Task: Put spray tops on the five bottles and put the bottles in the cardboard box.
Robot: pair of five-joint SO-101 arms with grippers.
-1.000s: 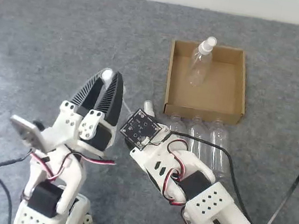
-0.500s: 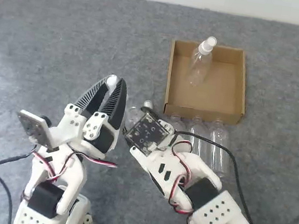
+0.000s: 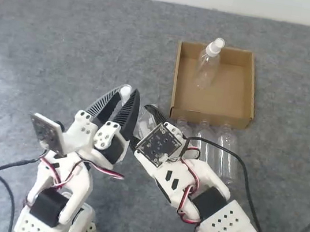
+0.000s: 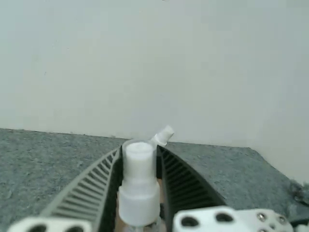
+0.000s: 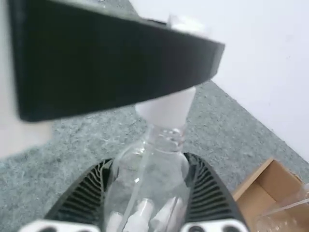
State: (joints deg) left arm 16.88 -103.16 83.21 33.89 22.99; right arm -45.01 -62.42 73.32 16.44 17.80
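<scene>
1. Grey, felt-like worktop [image 3: 49,42] carries everything in your high view. The cardboard box [image 3: 210,118] stands toward the far side. A capped bottle [image 3: 206,68] lies inside it, its white top resting at the far wall.
2. A row of three bottles [image 3: 204,141] lies side by side just outside the box's near wall, necks toward the box. The right arm and its cable partly cover them.
3. Your left gripper [image 4: 140,151] is clenched on the spray top [image 4: 139,188]. The left wrist view shows the ribbed fingers [image 4: 178,176] pressed against both sides of the white collar, with the top of the bottle in the box angled off to one side beyond them.
4. Your right gripper [image 5: 150,164] is grasping a clear bottle [image 5: 145,193] around its body, and the neck rises between the fingers.
5. The right wrist view gives you the join. The top's white collar sits right over the bottle's neck, and a thin tube runs down inside the bottle. You cannot tell whether the thread has caught. One dark finger of the left gripper crosses in front.
6. The high view gives you the layout. The two grippers meet tip to tip just off the box's near left corner. The held bottle is mostly hidden between them.
</scene>
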